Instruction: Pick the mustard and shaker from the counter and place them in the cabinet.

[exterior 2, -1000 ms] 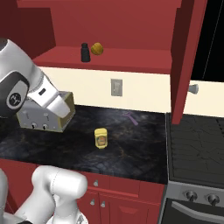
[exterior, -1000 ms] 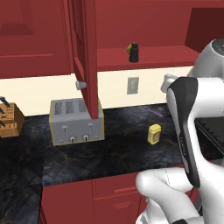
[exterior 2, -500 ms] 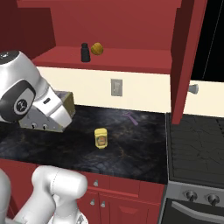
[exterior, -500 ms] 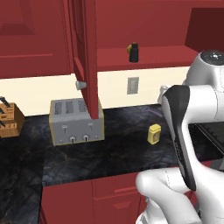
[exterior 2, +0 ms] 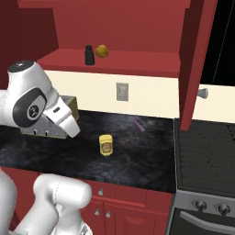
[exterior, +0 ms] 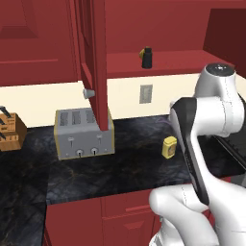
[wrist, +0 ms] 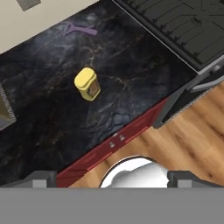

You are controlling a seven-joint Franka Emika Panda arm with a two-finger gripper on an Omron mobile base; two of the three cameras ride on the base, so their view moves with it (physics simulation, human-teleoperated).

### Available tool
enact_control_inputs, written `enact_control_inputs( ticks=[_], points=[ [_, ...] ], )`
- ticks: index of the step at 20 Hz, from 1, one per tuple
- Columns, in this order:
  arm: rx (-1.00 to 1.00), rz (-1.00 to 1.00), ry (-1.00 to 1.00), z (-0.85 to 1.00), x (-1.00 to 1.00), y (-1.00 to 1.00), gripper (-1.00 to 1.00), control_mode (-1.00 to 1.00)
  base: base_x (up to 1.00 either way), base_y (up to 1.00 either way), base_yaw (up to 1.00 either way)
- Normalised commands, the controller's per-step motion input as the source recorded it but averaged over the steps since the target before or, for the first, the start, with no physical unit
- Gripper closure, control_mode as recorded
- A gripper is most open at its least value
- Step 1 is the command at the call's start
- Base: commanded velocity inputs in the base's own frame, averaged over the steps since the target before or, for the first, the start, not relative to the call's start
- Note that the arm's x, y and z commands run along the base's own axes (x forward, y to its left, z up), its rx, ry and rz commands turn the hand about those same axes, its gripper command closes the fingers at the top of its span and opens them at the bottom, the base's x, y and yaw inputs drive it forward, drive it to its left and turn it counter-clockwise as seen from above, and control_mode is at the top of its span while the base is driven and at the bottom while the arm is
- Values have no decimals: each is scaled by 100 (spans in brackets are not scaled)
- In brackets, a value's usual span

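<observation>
Mustard (exterior 2: 106, 145) stands alone mid-counter (exterior 2: 137, 160), toward the stove-side edge, while the shaker (exterior 2: 89, 55) already sits on the cabinet (exterior 2: 137, 62) shelf. Claw (wrist: 111, 177) spread wide, holding nothing; best to descend straight over the bottle, fingers straddling its sides.

A home kitchen: a black marbled stone tabletop (exterior: 120, 168) runs over dark red base cabinets (exterior 2: 133, 206), carrying a grey four-slot toaster (exterior: 84, 133), beside a black stove with round knobs (exterior 2: 206, 170), under a dark red wall cabinet (exterior 2: 137, 62).
</observation>
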Motion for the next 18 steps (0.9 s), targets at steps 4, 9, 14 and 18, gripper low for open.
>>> enact_control_inputs(
  ticks=[4, 9, 14, 18],
  points=[
    [0, 0, 7, -26, 30, 0, -100, -100, 0, 0, 0],
    [0, 0, 5, -25, 31, 0, -100, -100, 0, 0, 0],
    [0, 0, -1, -26, 24, 0, -100, -100, 0, 0, 0],
    [0, 0, -8, -30, 15, -3, -100, -100, 0, 0, 0]
  ],
)
